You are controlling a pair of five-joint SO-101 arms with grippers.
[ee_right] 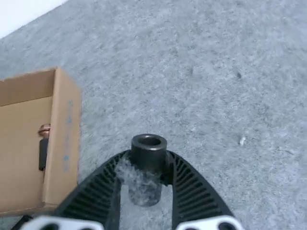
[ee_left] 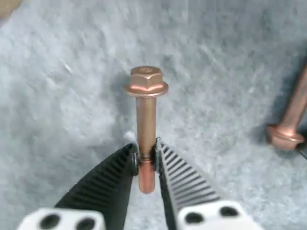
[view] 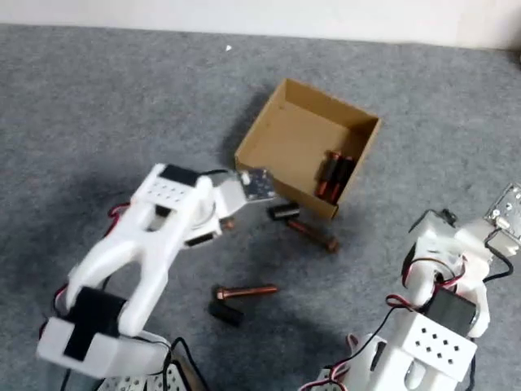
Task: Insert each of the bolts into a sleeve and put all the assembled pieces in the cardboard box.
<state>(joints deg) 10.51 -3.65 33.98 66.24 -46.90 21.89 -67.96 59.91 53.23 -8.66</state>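
My left gripper (ee_left: pixel 146 155) is shut on the shank of a copper bolt (ee_left: pixel 146 108), whose hex head points away from the fingers above the grey carpet. From above, that arm (view: pixel 175 208) sits left of the cardboard box (view: pixel 273 122). My right gripper (ee_right: pixel 148 160) is shut on a black sleeve (ee_right: pixel 148 151), bore facing up, to the right of the box (ee_right: pixel 67 139). Two assembled pieces (view: pixel 334 177) lie in the box's right corner. On the carpet lie a loose sleeve (view: pixel 285 212), a bolt (view: pixel 312 235), another bolt (view: pixel 247 291) and a second sleeve (view: pixel 225 313).
The right arm (view: pixel 444 269) stands at the lower right of the grey carpet. A second bolt (ee_left: pixel 290 120) lies on the carpet close beside my left gripper. A pale wall edge runs along the far side.
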